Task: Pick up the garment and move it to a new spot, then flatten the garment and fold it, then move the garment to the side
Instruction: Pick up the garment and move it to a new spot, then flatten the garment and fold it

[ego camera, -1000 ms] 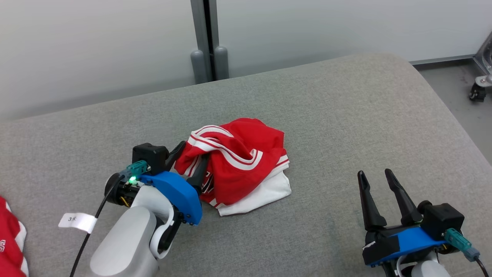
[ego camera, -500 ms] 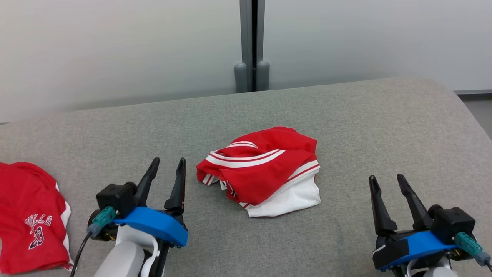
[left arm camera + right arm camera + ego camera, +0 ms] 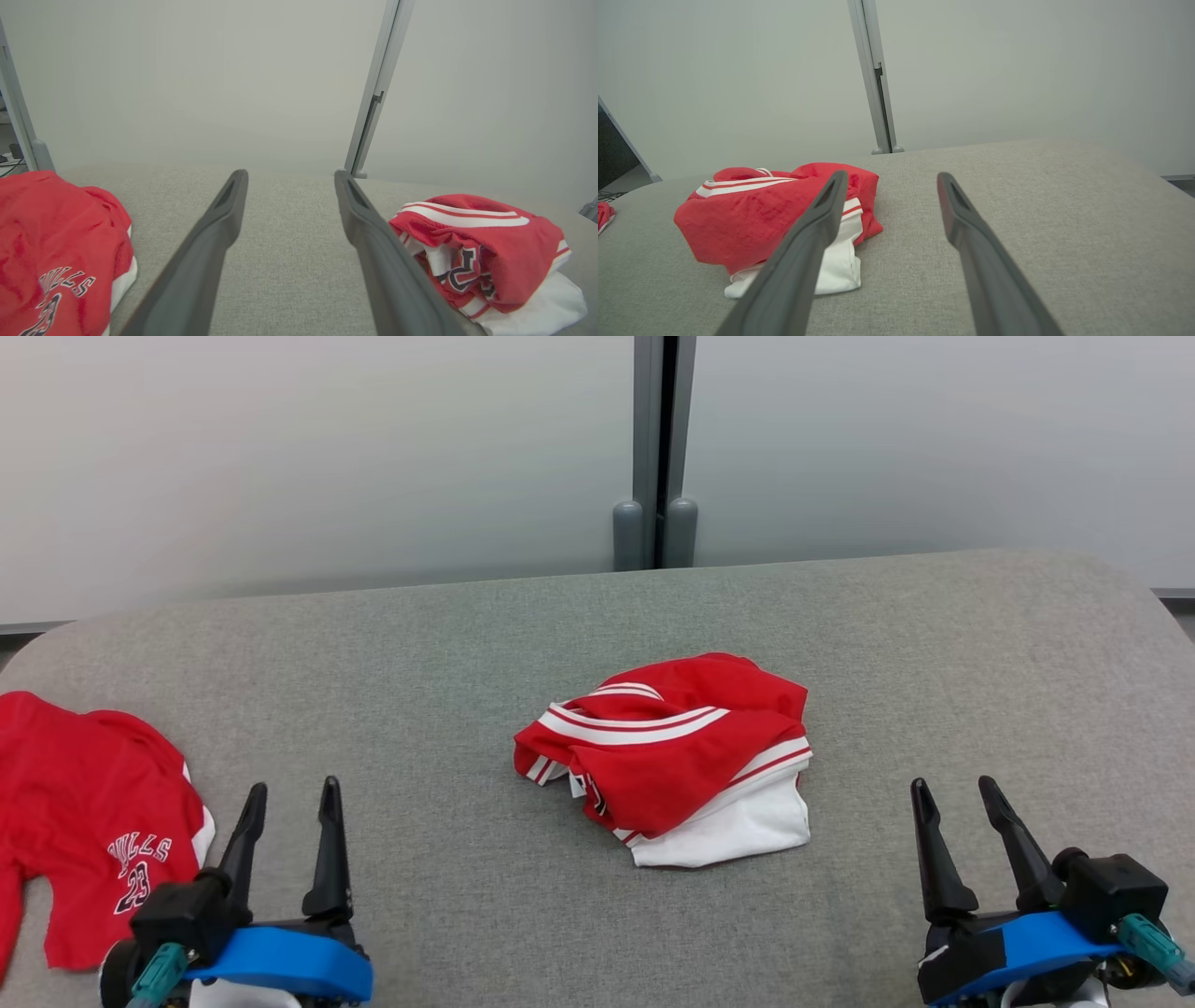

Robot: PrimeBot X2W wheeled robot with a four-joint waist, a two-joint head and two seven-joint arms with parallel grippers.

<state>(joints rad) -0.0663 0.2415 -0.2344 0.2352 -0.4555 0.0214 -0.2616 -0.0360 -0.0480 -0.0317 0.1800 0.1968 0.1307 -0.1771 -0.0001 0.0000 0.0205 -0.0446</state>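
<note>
Left gripper (image 3: 291,789): fingers spread with bare grey cushion (image 3: 373,644) between them. It holds nothing and sits well to the near-left of the grey post (image 3: 656,448).
Right gripper (image 3: 952,784): fingers also parted and empty, well to the near-right of the post.
Garment (image 3: 672,765): a crumpled red-and-white bundle lying on the cushion, nearly straight out from the post on its near side, between the two grippers and touching neither.
Bearing from the left gripper: ahead and to its right. In the left wrist view the bundle sits just past the right finger.
Bearing from the right gripper: ahead and to its left. In the right wrist view the left finger crosses in front of the white hem.
Long axis: roughly from the red striped end on the far-left to the white hem on the near-right, so the hem corner faces the right gripper.
Nearer arm: the right one, by a modest margin, as I judge it.
Second jersey (image 3: 84,821): far to the left of the post, just beside the left gripper.
Coming move: probably a reach inward by the right arm to spread the bundle flat.
</note>
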